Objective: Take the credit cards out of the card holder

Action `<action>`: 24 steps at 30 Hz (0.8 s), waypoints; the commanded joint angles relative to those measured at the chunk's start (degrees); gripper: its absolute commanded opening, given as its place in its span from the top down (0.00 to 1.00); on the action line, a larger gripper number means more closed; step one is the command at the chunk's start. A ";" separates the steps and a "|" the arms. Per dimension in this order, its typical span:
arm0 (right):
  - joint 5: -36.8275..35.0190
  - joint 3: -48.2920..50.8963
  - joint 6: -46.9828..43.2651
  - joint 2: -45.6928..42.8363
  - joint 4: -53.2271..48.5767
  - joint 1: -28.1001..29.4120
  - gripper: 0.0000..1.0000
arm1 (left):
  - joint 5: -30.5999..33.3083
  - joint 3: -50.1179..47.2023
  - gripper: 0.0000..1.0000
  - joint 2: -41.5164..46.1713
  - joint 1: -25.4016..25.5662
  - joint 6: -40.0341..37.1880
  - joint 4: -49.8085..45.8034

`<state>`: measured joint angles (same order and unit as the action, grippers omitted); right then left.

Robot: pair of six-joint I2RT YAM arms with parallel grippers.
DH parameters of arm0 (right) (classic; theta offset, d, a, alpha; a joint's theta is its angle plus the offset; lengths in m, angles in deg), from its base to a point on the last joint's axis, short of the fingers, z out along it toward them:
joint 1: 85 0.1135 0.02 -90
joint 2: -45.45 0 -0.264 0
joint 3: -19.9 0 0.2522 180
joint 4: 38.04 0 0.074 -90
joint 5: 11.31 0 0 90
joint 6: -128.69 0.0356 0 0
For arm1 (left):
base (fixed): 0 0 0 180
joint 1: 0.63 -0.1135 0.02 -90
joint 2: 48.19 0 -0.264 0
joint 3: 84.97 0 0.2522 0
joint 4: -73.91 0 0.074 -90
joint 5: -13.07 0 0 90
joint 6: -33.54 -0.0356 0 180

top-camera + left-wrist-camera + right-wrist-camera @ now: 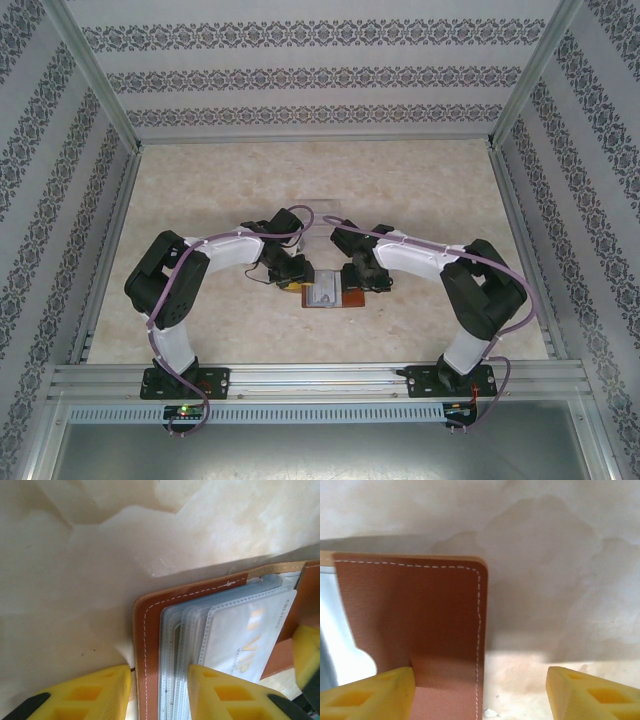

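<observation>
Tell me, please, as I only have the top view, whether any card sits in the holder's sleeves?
Observer: Yes, a pale card with orange lettering sits in the top sleeve of the holder.
Operator: Thanks. How does the left tool stand there?
Observer: The left tool straddles the holder's edge, one finger over the table and the other over the sleeves. I can't confirm a pinch.
Operator: And the right tool?
Observer: The right tool is wide open, and the stitched edge of the cover lies between its fingers.
</observation>
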<state>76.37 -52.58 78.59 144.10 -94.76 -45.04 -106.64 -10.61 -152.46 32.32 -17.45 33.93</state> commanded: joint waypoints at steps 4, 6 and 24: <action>-5.00 -0.99 -0.96 3.41 -4.27 1.28 0.25 | 2.58 -0.97 0.65 -2.43 0.58 -1.69 -2.16; -5.33 -1.29 -0.88 4.04 -4.76 1.56 0.24 | 2.66 -1.09 0.65 -2.43 0.55 -1.65 -2.13; -3.84 -5.21 -0.09 -1.37 -7.57 1.92 0.34 | 3.02 -0.62 0.66 -1.45 0.10 -2.53 -2.59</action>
<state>73.57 -56.03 78.35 145.13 -99.43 -43.60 -106.58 -10.59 -152.53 32.32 -18.72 33.80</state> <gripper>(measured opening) 0.671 0.344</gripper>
